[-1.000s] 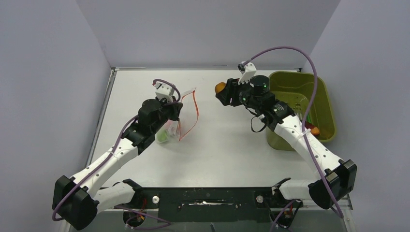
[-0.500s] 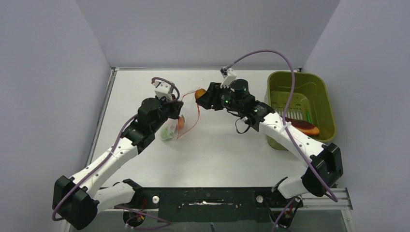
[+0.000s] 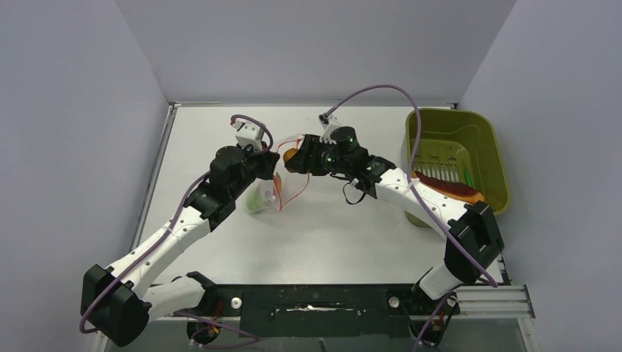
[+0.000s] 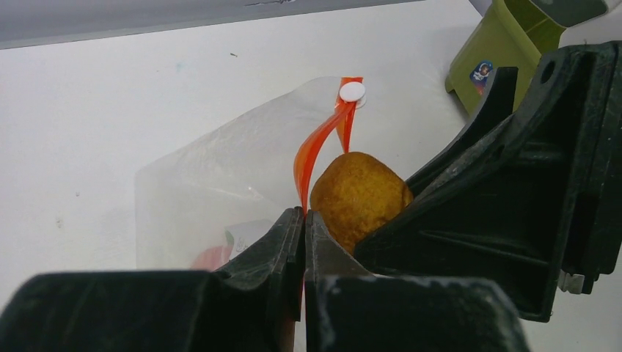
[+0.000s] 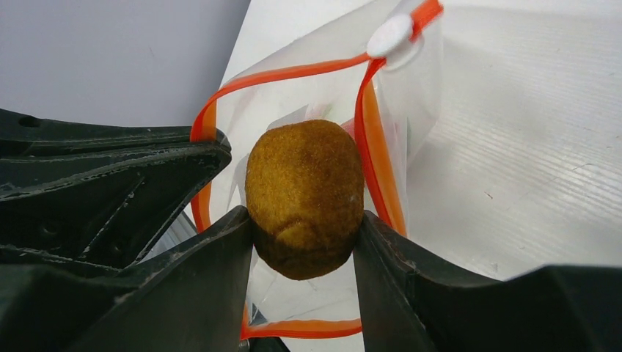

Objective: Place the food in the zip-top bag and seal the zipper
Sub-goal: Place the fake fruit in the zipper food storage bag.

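**Food piece arrives at the bag's mouth**

The brown-orange piece (image 5: 304, 194), a rough-skinned oval lump, sits clamped between the two fingers of the right gripper (image 5: 304, 220), which presses it from both sides. It hangs right in front of the open zip-top bag (image 5: 418, 110). The zipper (image 5: 293, 71) loops around behind it in a wide orange ring, with the white slider (image 5: 390, 35) parked at the far corner. From where the cameras look, I cannot tell whether the piece has crossed the mouth or is just outside it.

The left gripper (image 4: 303, 220) is closed tight on the near edge of the mouth, pinching the film and strip so the bag stands up off the tabletop (image 3: 352, 227). A green slice (image 3: 255, 199) and a red bit (image 4: 209, 257) already lie inside, low in the pouch.

A second ago the right gripper was a short way from the bag, on the tub's side, carrying the same piece. It has moved closer in that time and now stands almost nose to nose with the left one, while the bag has barely shifted. So this looks like the drop-in step: a little further in and a release should do it.

A brown-red slab (image 3: 451, 189) waits in the tub, and the zipper is wide open, so the task seems around halfway.
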{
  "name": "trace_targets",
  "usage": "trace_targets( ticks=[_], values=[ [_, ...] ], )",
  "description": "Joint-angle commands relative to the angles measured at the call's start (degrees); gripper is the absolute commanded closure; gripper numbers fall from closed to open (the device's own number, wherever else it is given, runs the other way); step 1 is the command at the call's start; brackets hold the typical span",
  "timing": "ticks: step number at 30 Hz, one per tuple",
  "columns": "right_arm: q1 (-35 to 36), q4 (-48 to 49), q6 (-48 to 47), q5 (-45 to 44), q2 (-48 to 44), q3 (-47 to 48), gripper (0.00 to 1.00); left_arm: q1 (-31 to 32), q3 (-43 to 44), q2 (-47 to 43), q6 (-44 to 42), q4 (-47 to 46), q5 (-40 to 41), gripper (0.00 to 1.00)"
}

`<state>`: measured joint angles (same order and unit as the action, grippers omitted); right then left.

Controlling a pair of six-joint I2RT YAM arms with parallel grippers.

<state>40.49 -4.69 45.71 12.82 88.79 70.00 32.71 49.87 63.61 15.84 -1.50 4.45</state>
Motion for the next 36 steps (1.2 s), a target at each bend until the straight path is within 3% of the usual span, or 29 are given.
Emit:
trace_targets(
  ticks=[1, 16, 25, 36],
  values=[
    [0.6, 0.4, 0.8, -1.8, 0.5, 2.9, 0.55, 0.4, 3.3, -1.4, 0.5, -2.0, -0.1, 1.0],
    [0.6, -2.3, -5.5, -2.3, -1.7, 3.4, 0.34, 0.4, 2.3, -1.5, 1.2, -2.0, -0.6, 1.0],
    [-0.6, -7.6, -17.1, 2.3, -5.8, 6.8, 0.32, 0.3, 0.4, -2.2, -0.6, -2.6, -0.6, 1.0],
    [-8.9, -23.4, -28.1, -7.3, -9.4, 12.0, 0.31, 0.4, -3.4, -5.1, -3.8, -4.1, -2.2, 1.0]
  ],
)
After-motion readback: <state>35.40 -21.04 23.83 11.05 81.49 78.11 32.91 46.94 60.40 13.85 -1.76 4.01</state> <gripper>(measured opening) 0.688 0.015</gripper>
